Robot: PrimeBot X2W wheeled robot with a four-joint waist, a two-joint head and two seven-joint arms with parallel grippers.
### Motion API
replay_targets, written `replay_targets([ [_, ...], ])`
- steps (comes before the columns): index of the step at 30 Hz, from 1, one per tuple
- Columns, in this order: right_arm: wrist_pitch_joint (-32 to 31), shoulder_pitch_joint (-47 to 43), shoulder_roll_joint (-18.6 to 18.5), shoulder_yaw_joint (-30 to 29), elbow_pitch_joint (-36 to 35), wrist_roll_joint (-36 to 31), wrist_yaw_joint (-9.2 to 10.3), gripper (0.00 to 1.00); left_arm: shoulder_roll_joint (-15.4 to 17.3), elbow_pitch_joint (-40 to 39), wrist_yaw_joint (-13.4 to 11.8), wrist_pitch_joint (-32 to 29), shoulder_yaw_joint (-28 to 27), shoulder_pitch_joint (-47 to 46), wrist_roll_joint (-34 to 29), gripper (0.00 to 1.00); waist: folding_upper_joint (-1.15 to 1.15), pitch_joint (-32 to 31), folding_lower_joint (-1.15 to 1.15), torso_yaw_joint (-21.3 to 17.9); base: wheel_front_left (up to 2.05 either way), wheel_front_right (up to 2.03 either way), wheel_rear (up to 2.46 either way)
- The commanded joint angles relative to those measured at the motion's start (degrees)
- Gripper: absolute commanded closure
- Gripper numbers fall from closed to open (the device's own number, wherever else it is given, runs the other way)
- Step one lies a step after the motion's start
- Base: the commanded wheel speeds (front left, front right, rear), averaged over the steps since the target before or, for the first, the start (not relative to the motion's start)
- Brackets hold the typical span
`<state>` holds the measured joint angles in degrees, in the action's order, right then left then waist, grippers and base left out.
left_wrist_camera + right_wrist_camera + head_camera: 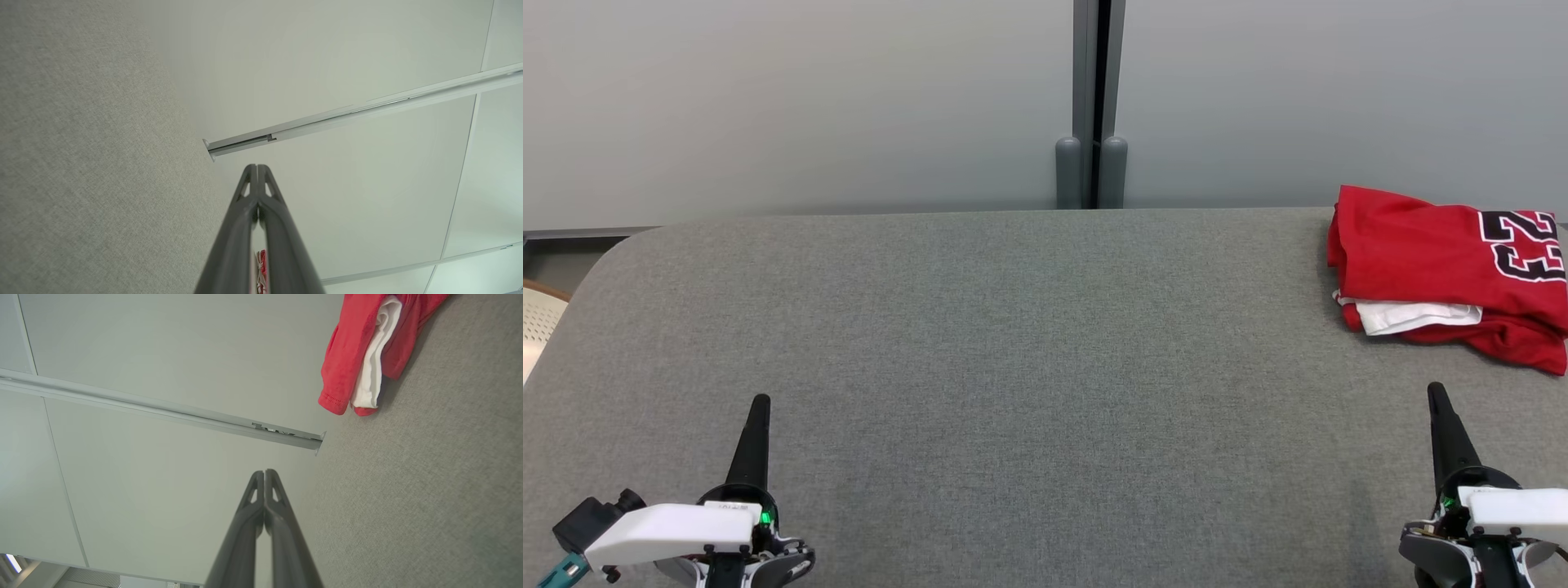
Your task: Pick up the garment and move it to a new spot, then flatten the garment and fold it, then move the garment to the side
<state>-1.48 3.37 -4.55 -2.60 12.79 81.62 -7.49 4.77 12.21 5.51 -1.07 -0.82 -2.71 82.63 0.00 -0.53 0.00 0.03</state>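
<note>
Dark and slim, the left gripper (759,404) is fully closed and holds nothing. In the head view it reads as a single black spike at the lower left, pointing up the picture over bare grey cloth. The left wrist view confirms this: its fingers (239,228) meet at the tips, with only a thin slit lower down, through which a sliver of red and white shows.

The right gripper (1436,394) stands the same way at the lower right, with its jaws pressed together and empty. In the right wrist view its fingers (282,531) touch along their upper length. Both grippers hang over the near part of the table (1045,327), well apart from each other, and a wide stretch of grey woven covering lies between them.

The garment (1421,253) lies at the far right of the table, close to the back edge and running off the right side of the head view. It sits beyond the right gripper and apart from it, touching neither gripper. It is a red jersey, folded into a rough bundle, with a white layer (1417,314) showing along its near edge. A black number (1527,245) with a white outline lies sideways on top.

Behind the table rise pale grey wall panels (768,98), and a darker upright post (1092,106) stands between them near the middle.
</note>
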Motion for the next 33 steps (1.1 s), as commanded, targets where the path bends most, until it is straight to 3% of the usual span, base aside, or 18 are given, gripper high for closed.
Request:
replay_targets([
  [1,-0.40,0.85,-0.13,-0.18,0.01,1.11,0.00,1.00,0.27,0.04,0.42,-0.24,-0.41,-1.25,1.05,1.00,0.00,0.02,0.00,0.00,0.00,0.00,0.00],
  [33,-3.79,2.97,0.34,-2.23,1.17,12.35,0.00,1.00,-0.12,1.82,2.17,-3.69,-3.58,-3.78,11.76,1.00,0.00,0.72,0.00,-0.03,0.00,0.00,0.00],
])
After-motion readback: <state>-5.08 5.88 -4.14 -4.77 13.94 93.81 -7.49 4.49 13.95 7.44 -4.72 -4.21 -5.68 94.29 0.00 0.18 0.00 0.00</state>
